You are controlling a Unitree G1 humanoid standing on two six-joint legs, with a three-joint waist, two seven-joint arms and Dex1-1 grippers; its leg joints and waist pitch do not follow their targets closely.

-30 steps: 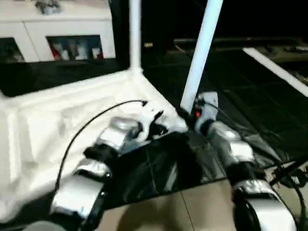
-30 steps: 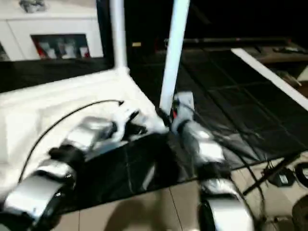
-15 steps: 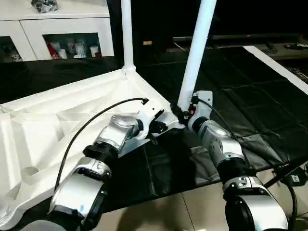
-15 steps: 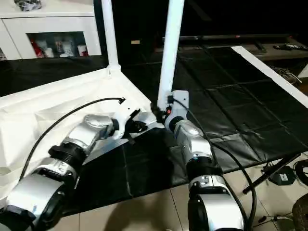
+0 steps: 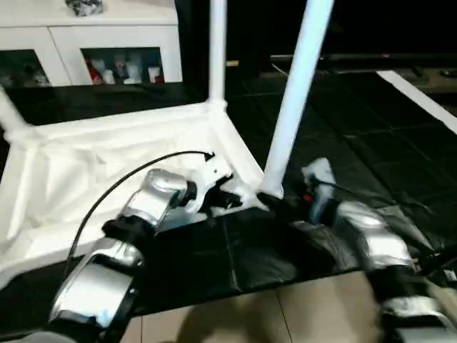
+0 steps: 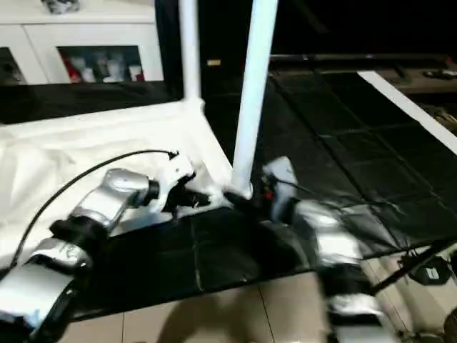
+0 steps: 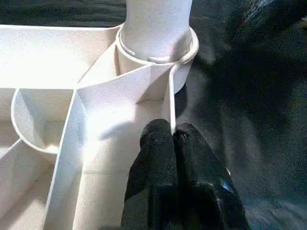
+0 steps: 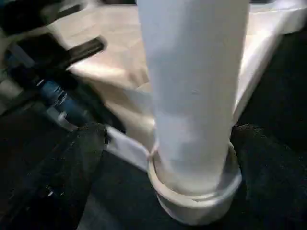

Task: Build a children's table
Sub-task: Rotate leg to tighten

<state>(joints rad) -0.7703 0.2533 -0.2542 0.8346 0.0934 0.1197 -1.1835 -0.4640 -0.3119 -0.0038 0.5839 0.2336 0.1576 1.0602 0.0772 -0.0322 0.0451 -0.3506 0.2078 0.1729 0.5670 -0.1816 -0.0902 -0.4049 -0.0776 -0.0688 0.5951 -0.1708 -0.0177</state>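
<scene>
The children's table lies upside down on a black mat, its ribbed white top (image 5: 78,168) facing up. One leg (image 5: 298,93) stands in the near right corner socket (image 7: 156,45), another leg (image 5: 218,50) in the far corner, and a third (image 5: 10,118) at the far left. My right gripper (image 8: 170,143) is open, its fingers (image 8: 79,158) standing on either side of the near leg's base (image 5: 271,187) without touching it. My left gripper (image 7: 171,136) is shut, its fingers pinching the table's outer rim beside that corner (image 5: 230,199).
A white glass-door cabinet (image 5: 107,36) stands at the back left. A white strip (image 5: 421,96) crosses the mat at the right. Tiled floor (image 5: 235,321) begins at the mat's near edge. Cables lie at the right (image 6: 428,271).
My right gripper's fingers have spread away from the near leg, letting it go. The table has turned, bringing the far left leg into the picture. My left gripper stays shut at the corner.
</scene>
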